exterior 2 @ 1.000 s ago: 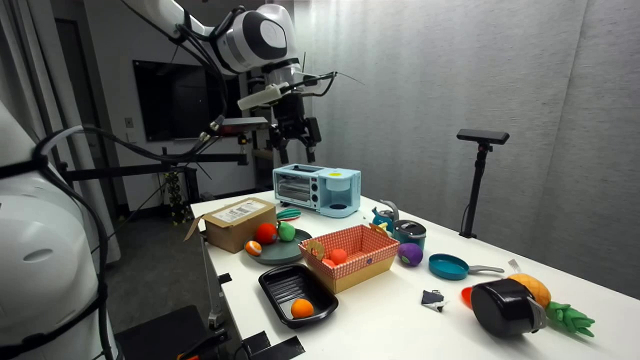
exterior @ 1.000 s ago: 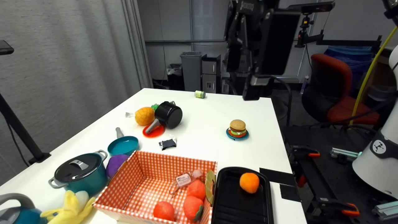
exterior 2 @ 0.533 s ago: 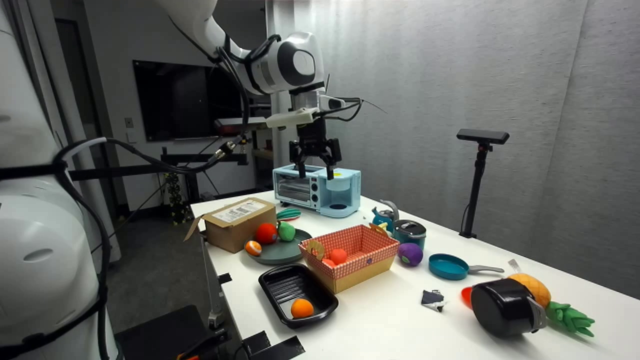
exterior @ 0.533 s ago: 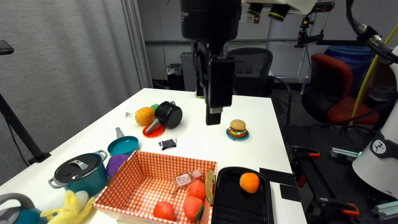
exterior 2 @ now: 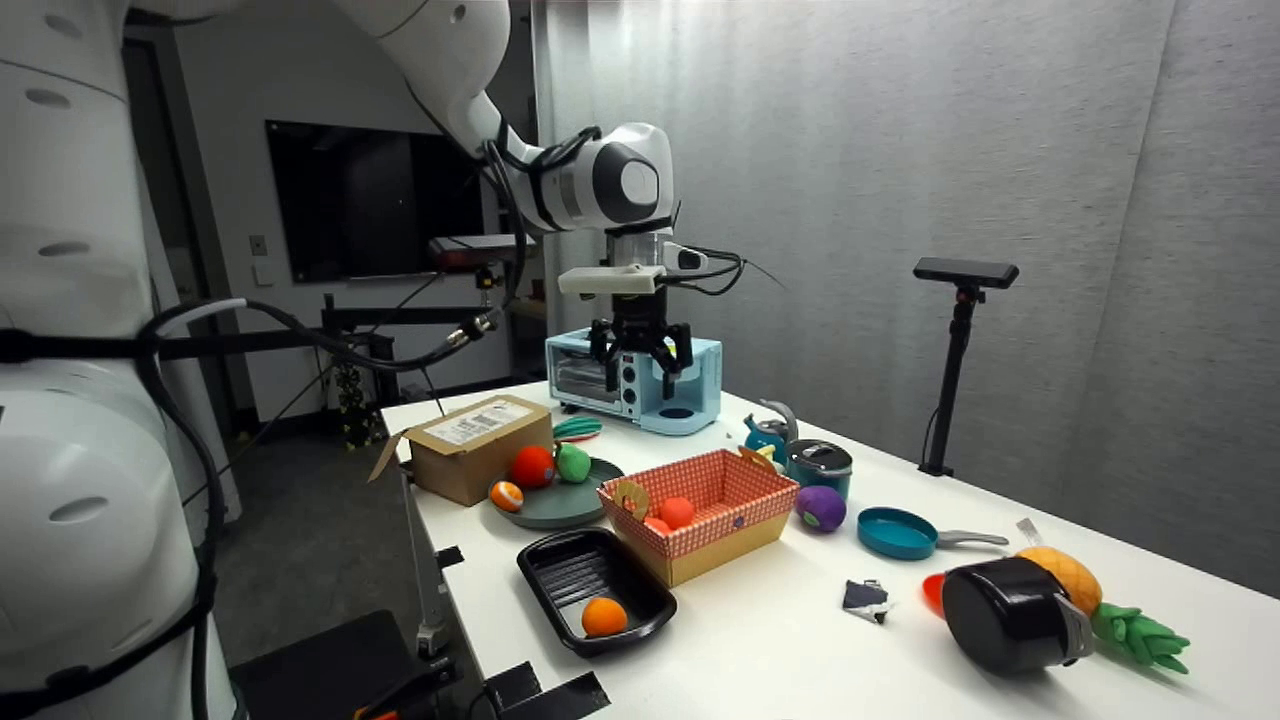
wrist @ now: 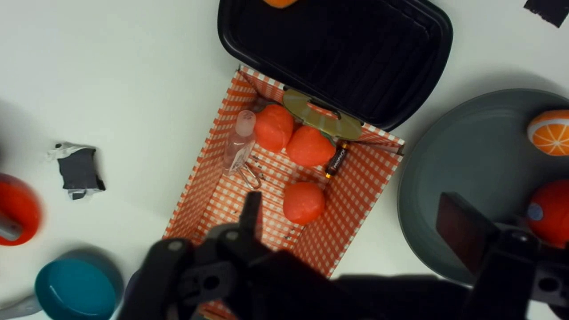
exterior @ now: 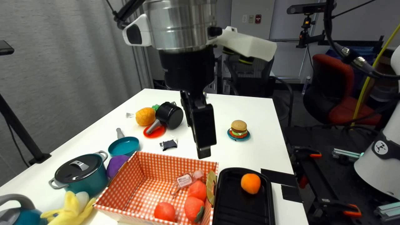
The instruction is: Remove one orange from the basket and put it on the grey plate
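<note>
You're on the approach, I'd say: black two-finger pincer (exterior 2: 641, 388) spread wide, nothing in it, higher than the orange-and-white checkered rectangular basket (exterior: 172, 166). The round red-orange fruit (wrist: 304, 203) sitting apart in there is probably your target; centre on it, lower, squeeze, then head for the round grey plate (wrist: 462, 146).

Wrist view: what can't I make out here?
Basket, wrist view: lower end mostly hidden by the gripper.
Grey plate, wrist view: right side cut off by the picture edge; gripper covers another part.
Orange fruit, wrist view: mostly cut off by the top edge.
Bottle, wrist view: print too small to read.
</note>
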